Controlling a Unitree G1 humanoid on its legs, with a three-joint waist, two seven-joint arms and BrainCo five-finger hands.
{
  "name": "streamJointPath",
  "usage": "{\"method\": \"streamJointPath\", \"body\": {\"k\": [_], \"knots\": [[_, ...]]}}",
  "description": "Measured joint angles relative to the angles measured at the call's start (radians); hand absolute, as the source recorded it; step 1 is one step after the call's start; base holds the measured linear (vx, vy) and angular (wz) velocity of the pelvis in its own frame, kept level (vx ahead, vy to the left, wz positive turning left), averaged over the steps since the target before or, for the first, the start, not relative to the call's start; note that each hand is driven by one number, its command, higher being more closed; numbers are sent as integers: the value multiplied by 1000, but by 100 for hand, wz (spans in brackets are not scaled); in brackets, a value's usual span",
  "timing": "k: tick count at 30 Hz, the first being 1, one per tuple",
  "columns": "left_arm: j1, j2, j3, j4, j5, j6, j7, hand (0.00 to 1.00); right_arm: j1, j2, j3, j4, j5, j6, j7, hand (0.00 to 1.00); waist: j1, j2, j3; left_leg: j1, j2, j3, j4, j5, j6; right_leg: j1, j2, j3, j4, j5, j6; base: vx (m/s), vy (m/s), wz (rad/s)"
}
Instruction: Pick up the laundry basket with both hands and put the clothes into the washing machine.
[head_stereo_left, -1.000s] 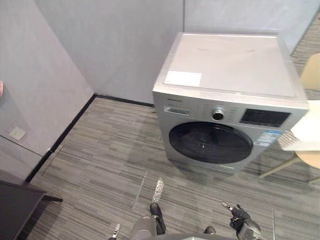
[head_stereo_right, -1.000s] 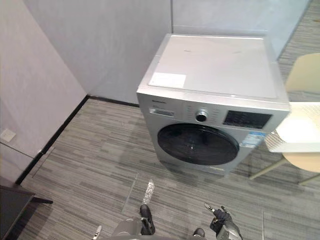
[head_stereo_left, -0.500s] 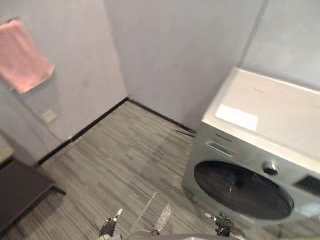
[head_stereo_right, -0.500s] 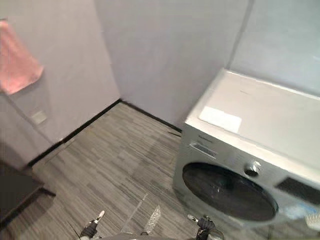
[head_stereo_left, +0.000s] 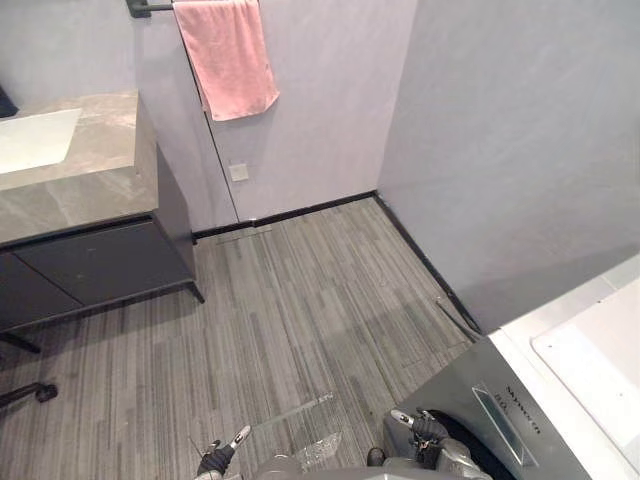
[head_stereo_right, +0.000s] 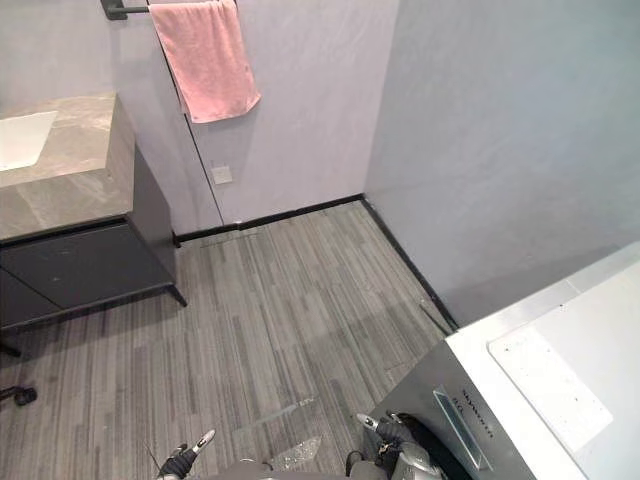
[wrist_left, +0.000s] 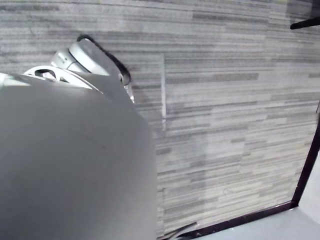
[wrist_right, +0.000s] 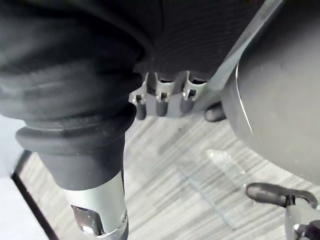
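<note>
1. The washing machine (head_stereo_left: 560, 390) is cut off by the lower right corner (most of its front lies out of frame).
2. The left hand (head_stereo_left: 214, 460) and right hand (head_stereo_left: 428, 432) are cropped by the bottom edge.
3. The sink (head_stereo_left: 35, 138) and counter (head_stereo_left: 90, 180) run off the left edge.
4. The towel rail (head_stereo_left: 148, 8) is cropped at the top.

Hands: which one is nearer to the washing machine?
The right hand, close to the washing machine; the left hand hangs over the floor, away from it.
</note>
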Motion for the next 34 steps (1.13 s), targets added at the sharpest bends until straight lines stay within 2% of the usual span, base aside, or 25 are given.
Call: {"method": "streamJointPath", "body": {"k": [1, 3, 8, 10, 11, 12, 13, 14, 15, 16, 18, 19, 21, 22, 23, 26, 27, 29, 30, 32, 34], "knots": [[4, -1, 3, 4, -6, 0, 0, 0, 0, -7, -1, 0, 0, 0, -1, 0, -1, 9, -4, 13, 14, 0, -19, 8, -12, 27, 9, -16, -15, 2, -4, 66, -169, 31], [10, -1, 3, 4, -8, 0, 0, 0, -3, -15, -1, 0, 0, -4, 0, 0, -2, 8, -6, 20, 25, -7, -28, 12, -18, 47, 17, -39, -36, 8, -13, 27, -97, 27], [11, 5, -2, 1, -20, -1, 3, 0, 5, -16, -2, 37, -4, -7, -2, 0, -3, 0, -1, -54, 6, -81, -7, 34, -32, 54, 3, -128, -79, 6, -22, -48, -12, 59], [9, 16, -10, -15, -29, -4, 4, 0, 7, -13, -41, 45, -9, -7, -3, 0, -13, -20, 8, -122, -26, 41, 7, 127, -17, 58, -49, -209, -83, 6, -24, -70, 77, 144], [10, 20, -11, -28, -34, -10, 9, 0, 7, -12, -59, 61, -9, -9, -4, 0, -22, -27, 17, -137, -19, 189, 18, 126, 23, 70, -72, -270, -86, 11, -28, -96, 100, 135], [9, 18, -8, -27, -37, -11, 12, 0, -6, -14, -68, 67, -9, -8, -5, 0, -17, -19, 36, -144, 2, 250, 47, 111, 43, 77, -77, -288, -83, 12, -28, -127, 91, 100], [24, 9, 1, -16, -39, -6, 21, 0, -9, -13, -72, 61, -8, -12, -5, 0, -17, -9, 57, -163, 64, 403, 125, 89, 68, 101, -85, -312, -83, 12, -22, -108, 116, 58], [46, -1, 10, -2, -39, 1, 28, 0, -2, -21, -73, 57, -2, -19, -6, 0, -23, 2, 56, -157, 99, 494, 164, 68, 68, 117, -95, -325, -82, 7, -9, -68, 93, 49], [59, -5, 8, -1, -38, 3, 29, 0, -2, -26, -73, 53, 3, -23, -7, 0, -25, 17, 52, -147, 102, 514, 144, 63, 42, 125, -97, -326, -82, 0, 6, -40, 187, 21], [81, -5, 10, 3, -37, 3, 29, 0, -2, -31, -69, 60, 6, -24, -8, 0, -14, 22, 50, -126, 79, 543, 97, 66, 38, 126, -112, -304, -89, 0, 16, -32, 139, -3], [101, 7, 10, 8, -31, 6, 34, 0, 6, -10, -63, 60, 12, -25, -5, 0, -16, -17, 29, -77, 27, 581, -33, 76, 34, 126, -147, -267, -122, 0, 17, 16, 144, 1], [105, 15, 10, 12, -23, 8, 39, 0, 8, -9, -64, 60, 12, -24, -5, 0, -24, -28, 22, -33, -5, 590, -145, 109, 29, 124, -162, -252, -140, -6, 7, 79, 115, 21], [100, 13, 10, 12, -15, 8, 43, 0, 23, -16, -69, 60, 11, -24, -6, 0, -29, -23, 16, 44, -35, 600, -309, 188, 26, 123, -173, -251, -158, -7, 9, 40, 90, 25], [92, 13, 9, 13, -13, 8, 44, 0, 22, -24, -70, 61, 11, -21, -6, 0, -31, -27, 9, 38, -37, 601, -308, 212, 27, 127, -174, -252, -156, -6, 12, 1, 61, 21], [92, 14, 9, 13, -12, 7, 44, 0, 27, -27, -70, 62, 10, -20, -7, 0, -32, -19, 7, 38, -39, 601, -308, 220, 32, 128, -175, -252, -156, -6, 13, 19, 59, 14], [93, 14, -3, 27, -12, 7, 44, 0, 47, -33, -66, 70, -1, -10, -7, 0, -31, -15, -6, 51, -50, 576, -308, 226, 37, 155, -180, -257, -170, -5, 22, 74, 28, 14], [89, 19, -6, 39, -12, 5, 44, 0, 53, -32, -64, 78, -1, -5, -7, 0, -32, -26, -13, 53, -52, 569, -308, 238, 45, 166, -180, -263, -176, 1, 32, 97, -14, 25], [78, 24, -9, 49, -13, 4, 44, 0, 68, -29, -64, 80, -1, -4, -7, 0, -33, -24, -10, 57, -54, 549, -308, 263, 54, 183, -179, -280, -177, 7, 41, 103, -23, 28], [77, 27, -9, 52, -16, 3, 43, 0, 68, -27, -63, 81, -2, -4, -7, 0, -33, -39, -17, 62, -62, 547, -308, 267, 55, 195, -180, -285, -175, 14, 49, 96, -11, 24], [76, 29, -11, 52, -17, 2, 43, 0, 65, -25, -63, 87, -5, -4, -6, 0, -32, -33, -12, 64, -61, 546, -308, 271, 61, 198, -179, -287, -177, 18, 56, 110, -23, 11], [75, 33, -37, 53, -23, 0, 41, 0, 54, -30, -58, 105, -10, -4, -6, 0, -31, -39, -15, 72, -61, 539, -308, 277, 70, 215, -176, -292, -181, 18, 56, 70, -31, 4]]}}
